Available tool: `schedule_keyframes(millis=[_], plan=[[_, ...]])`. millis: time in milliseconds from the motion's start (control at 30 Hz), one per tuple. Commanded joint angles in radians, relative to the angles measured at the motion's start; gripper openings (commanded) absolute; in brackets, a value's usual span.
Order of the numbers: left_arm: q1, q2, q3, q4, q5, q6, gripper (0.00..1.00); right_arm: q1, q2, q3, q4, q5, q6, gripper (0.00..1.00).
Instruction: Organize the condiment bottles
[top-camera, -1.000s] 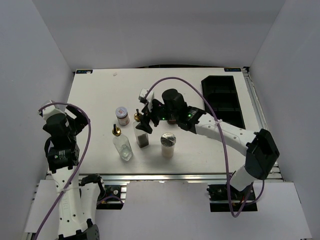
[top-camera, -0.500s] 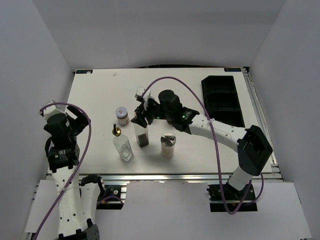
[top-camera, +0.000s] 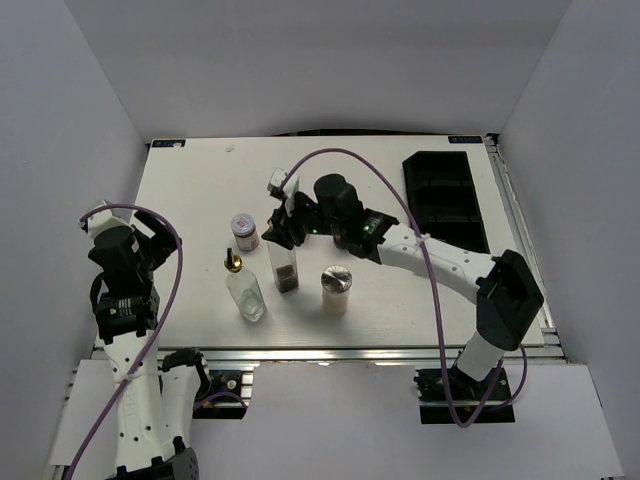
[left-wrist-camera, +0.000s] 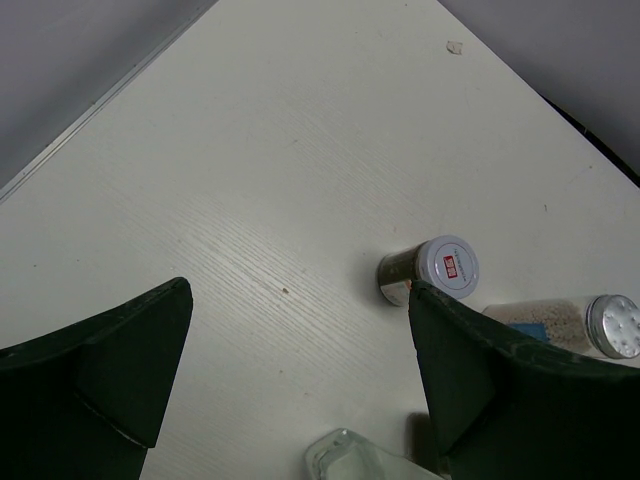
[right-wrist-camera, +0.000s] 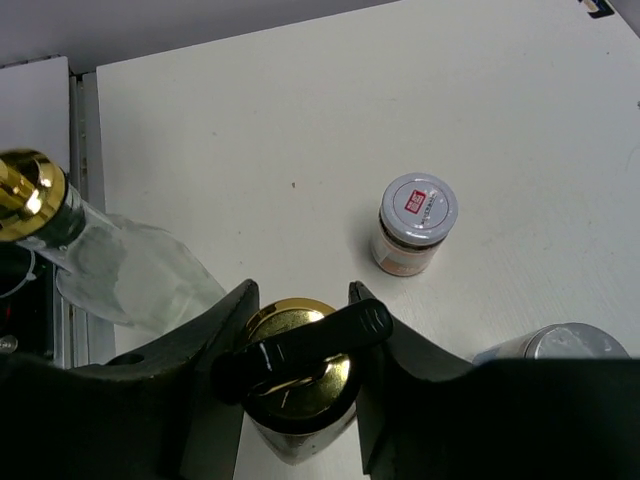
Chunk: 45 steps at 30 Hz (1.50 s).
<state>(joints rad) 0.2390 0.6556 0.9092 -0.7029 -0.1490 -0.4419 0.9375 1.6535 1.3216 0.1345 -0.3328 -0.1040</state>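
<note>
While the left gripper (left-wrist-camera: 300, 300) gapes, the right gripper (right-wrist-camera: 302, 300) pinches a gold-topped glass bottle (right-wrist-camera: 300, 397).

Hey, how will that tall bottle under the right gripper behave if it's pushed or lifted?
Probably tippy: the bottle is tall and narrow, so a sideways push near its gold top could topple it. It looks like glass, so likely slick and breakable. Dark contents sit low, which may steady it.
</note>
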Motion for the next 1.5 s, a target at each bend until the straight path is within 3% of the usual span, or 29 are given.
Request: schedule_keyframes(millis=[0,233,433,867,1133,1300,1467], plan=[[-0.001,-0.007,0.020,0.006,-0.012,0.008,0.98,0.000,-0.031,0.174,0.030,0.007,0.003,0.00],[-0.003,-0.007,0.036,0.002,-0.050,0.003,0.98,-0.066,0.009,0.500,-0.133,0.055,0.030,0.00],[-0.003,0.013,0.053,0.006,-0.072,-0.003,0.98,-0.268,0.086,0.794,-0.269,0.109,0.040,0.00],[-0.001,0.142,0.072,0.078,-0.136,-0.032,0.98,-0.721,0.115,0.814,-0.231,0.127,0.055,0.00],[-0.001,0.207,0.100,0.094,-0.193,-0.038,0.98,-0.968,0.236,0.840,-0.201,-0.044,0.064,0.00],[-0.001,0.216,0.100,0.095,-0.221,-0.029,0.98,-1.036,0.285,0.820,-0.161,-0.182,0.000,0.00],[-0.001,0.219,0.069,0.126,-0.202,-0.032,0.98,-1.056,0.292,0.755,-0.105,-0.216,-0.062,0.00]])
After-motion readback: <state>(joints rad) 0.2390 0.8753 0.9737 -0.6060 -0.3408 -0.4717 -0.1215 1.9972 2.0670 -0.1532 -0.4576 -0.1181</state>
